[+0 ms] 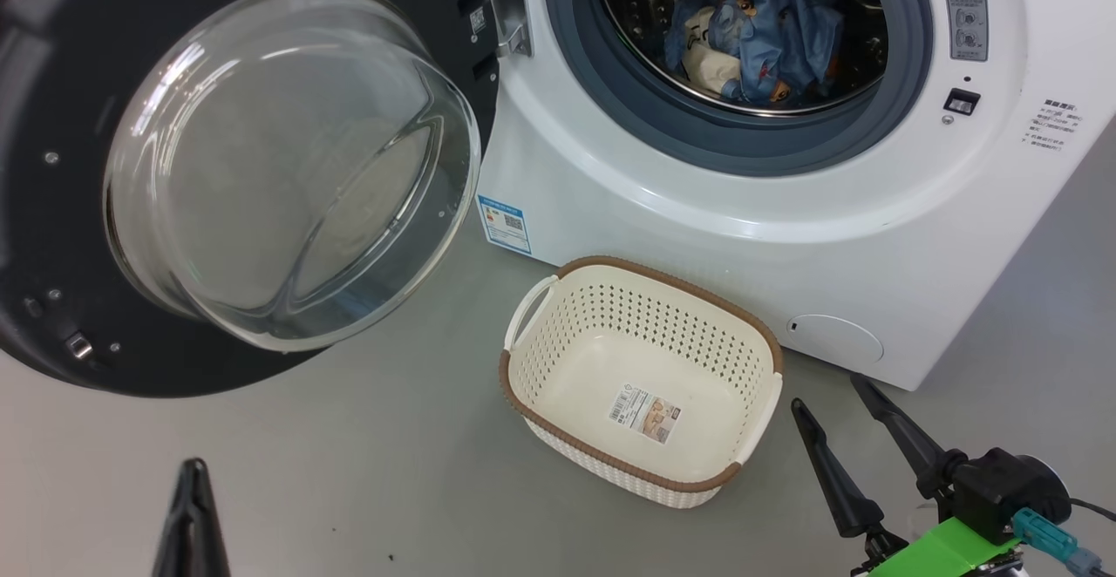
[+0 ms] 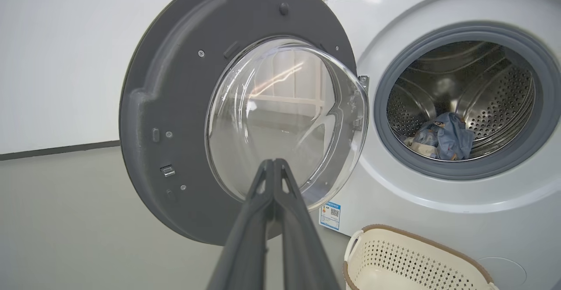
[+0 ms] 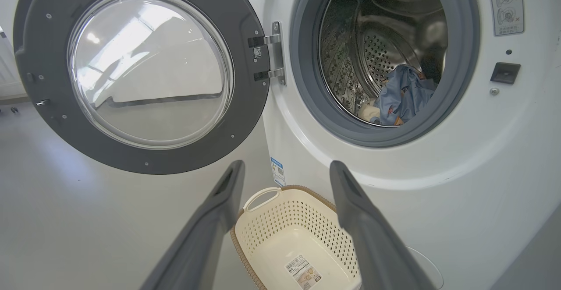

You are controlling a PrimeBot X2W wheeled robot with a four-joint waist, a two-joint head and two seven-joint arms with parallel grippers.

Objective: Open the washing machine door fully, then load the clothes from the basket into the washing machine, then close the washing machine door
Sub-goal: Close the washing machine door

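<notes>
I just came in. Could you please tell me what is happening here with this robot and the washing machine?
A two-armed robot is doing laundry. The washing machine door stands wide open, and the clothes already lie inside the washing machine. The basket in front of it has no clothes in it. The left pincer is shut on nothing and points toward the door; the right pincer is open beside the basket, holding nothing. Only closing the door remains.

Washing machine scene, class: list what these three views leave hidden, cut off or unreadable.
Washing machine door: head view's left edge crops its rim.
Left gripper: head view's bottom edge cuts all but its tips.
Label in basket: print too small, every view.
Clothes: every view, folds hide piece count.
</notes>
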